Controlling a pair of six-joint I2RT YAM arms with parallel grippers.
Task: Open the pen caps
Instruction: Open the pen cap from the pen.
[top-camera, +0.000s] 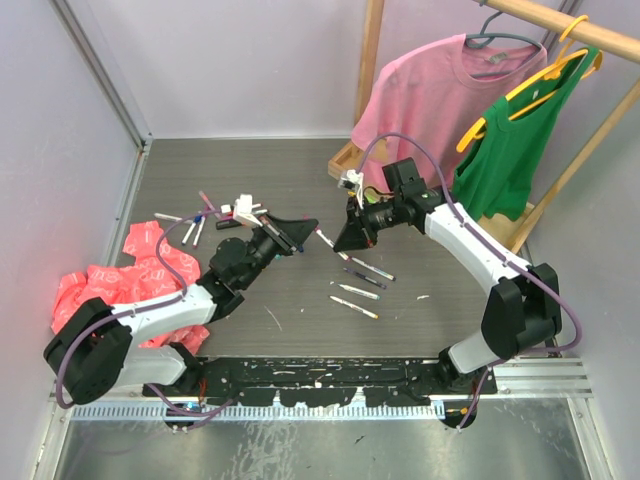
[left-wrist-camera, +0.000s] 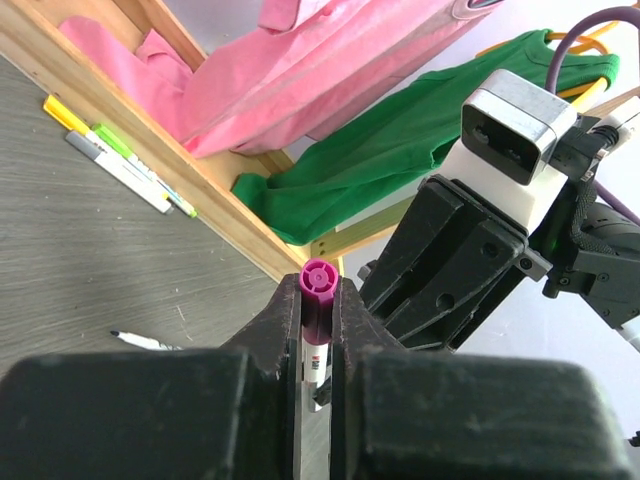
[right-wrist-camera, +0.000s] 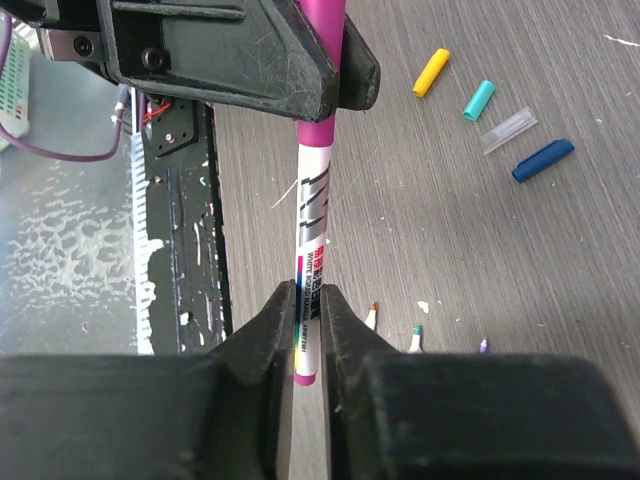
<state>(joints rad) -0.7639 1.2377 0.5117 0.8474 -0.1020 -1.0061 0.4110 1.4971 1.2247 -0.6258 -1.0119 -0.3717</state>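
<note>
You've got both arms reaching in, meeting nose to nose over mid-table (top-camera: 300, 180). The left gripper (left-wrist-camera: 318, 302) is clenched on the pen's magenta cap (left-wrist-camera: 319, 278), and the right gripper (right-wrist-camera: 308, 322) is clenched on the white barrel of the pen (right-wrist-camera: 312, 215). The barrel has black print and a rainbow stripe, too blurred to read. The cap is on.

Tabletop (top-camera: 300, 165): grey, wood-grained, evenly lit. Walls (top-camera: 250, 60): plain pale lilac, enclosing the table on three sides. Clothes rack (top-camera: 372, 60): light wood, stood at the far right corner. It carried a pink T-shirt (top-camera: 430, 100) and a green vest (top-camera: 510, 150), hung side by side.
</note>
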